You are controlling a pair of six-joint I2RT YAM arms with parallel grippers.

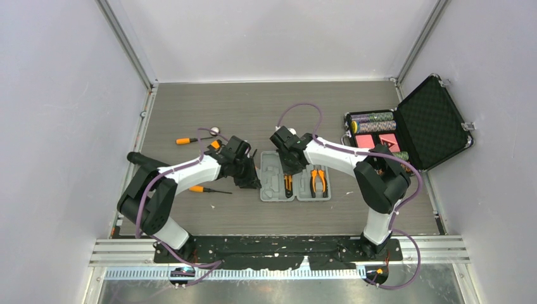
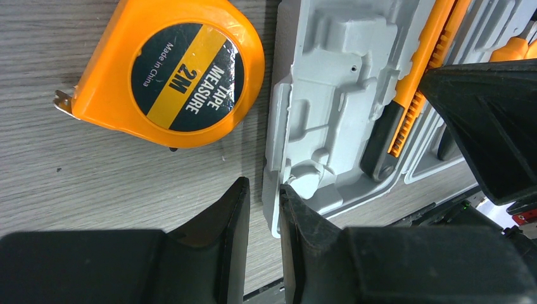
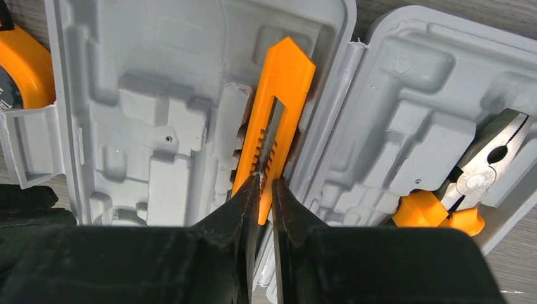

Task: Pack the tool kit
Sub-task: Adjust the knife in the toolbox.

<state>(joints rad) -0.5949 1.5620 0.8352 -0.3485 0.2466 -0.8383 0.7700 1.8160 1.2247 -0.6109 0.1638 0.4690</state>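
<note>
Surface (image 1: pixel 354 104): wood-grain, walled on three sides. A bare band runs from the kit to the far wall.

Black chip case (image 1: pixel 434 120): open at the far right edge, with its lid tilted toward the right wall. It is well apart from the kit.

Tool kit case (image 1: pixel 272 187): lies open and flat mid-surface between the two arms, both moulded halves facing up.

Left fingers (image 2: pixel 231 221): a little apart, astride the case's outer left rim near a corner. One touches the rim and a sliver of surface shows beside the other. The rim is not pinched.

Right fingers (image 3: pixel 244 215): all but together, with only a thin slit between them. The tips are on the utility knife (image 3: pixel 282 95), which lies along the hinge.

Tape measure (image 2: pixel 168 73): on the surface just beside the left rim.

Pliers (image 3: pixel 491 164): seated in the right half.

Far screwdriver (image 1: pixel 188 140) and near screwdriver (image 1: pixel 206 189): both loose on the surface by the left arm, outside the case.
</note>
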